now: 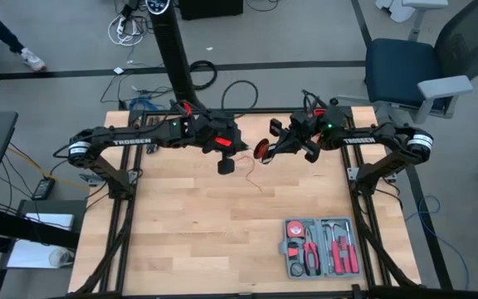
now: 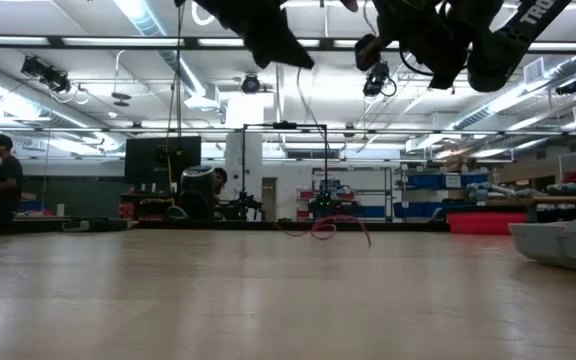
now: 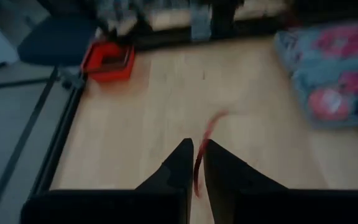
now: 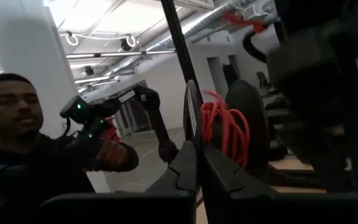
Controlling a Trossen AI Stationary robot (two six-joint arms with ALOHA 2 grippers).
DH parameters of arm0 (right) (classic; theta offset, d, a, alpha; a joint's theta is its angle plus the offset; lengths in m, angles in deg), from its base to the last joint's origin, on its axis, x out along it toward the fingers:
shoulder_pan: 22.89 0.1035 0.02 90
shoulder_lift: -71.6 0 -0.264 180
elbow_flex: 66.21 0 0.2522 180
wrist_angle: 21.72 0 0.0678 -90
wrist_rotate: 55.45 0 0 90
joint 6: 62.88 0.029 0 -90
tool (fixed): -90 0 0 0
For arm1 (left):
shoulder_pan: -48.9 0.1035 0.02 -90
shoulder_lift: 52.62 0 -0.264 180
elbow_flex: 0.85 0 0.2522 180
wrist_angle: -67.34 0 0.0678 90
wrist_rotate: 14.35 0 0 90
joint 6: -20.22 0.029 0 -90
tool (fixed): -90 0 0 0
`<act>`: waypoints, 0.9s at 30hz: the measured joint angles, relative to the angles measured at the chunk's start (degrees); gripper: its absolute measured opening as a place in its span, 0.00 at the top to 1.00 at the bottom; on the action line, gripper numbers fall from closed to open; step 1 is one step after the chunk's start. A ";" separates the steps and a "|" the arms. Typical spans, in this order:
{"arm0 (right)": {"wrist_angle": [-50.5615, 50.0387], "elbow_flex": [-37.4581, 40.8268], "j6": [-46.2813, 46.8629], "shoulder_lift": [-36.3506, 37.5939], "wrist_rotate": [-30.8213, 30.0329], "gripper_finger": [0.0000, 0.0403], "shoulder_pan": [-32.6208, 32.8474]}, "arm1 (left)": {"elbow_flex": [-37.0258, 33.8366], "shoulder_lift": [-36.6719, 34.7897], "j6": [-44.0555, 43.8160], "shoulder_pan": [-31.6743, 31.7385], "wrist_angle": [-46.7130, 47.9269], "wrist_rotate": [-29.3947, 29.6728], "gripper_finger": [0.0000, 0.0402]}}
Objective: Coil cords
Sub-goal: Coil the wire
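Observation:
A thin bright red cord is partly wound on a small black spool [image 4: 241,118] with two round flanges; its coils [image 4: 224,129] show between them. The spool [image 1: 261,149] hangs above the table's far middle in my right gripper [image 1: 270,148]. A loose stretch of cord [image 1: 254,178] runs down; its lower loop [image 2: 323,228] lies on the table. My left gripper [image 1: 226,164], left of the spool and high above the table, is nearly shut around this loose stretch [image 3: 197,167]. My left gripper has a single strand of the red cord [image 3: 197,174] between its two fingers. The cord runs on past the fingertips toward the table [image 3: 215,119]. My right gripper pinches the spool's near flange [image 4: 191,118] by its rim between its two fingers. The spool is lifted clear of the table, its flanges on edge.
A grey tool case [image 1: 320,247] with red-handled tools lies open at the table's near right. A red bin [image 3: 107,62] stands beyond the table's edge. A person [image 4: 23,143] holding a controller shows beyond the table in the right wrist view. An office chair [image 1: 405,71] stands at the far right.

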 joint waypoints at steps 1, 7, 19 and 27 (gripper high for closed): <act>0.10 0.00 0.29 0.21 -0.12 0.99 -0.07 | -0.01 -0.22 1.12 0.08 1.79 1.17 0.90; 0.34 -0.02 1.63 0.45 -1.10 0.99 -1.47 | -0.02 -1.09 3.37 0.55 5.16 6.39 0.90; 0.62 -0.04 -6.49 0.87 -5.51 0.99 -2.19 | -8.17 -0.13 -11.49 -0.46 -20.18 -0.24 0.90; 0.48 -0.04 -13.73 0.87 -8.40 0.99 -2.19 | -15.73 -0.06 -14.86 -0.42 -42.47 2.65 0.81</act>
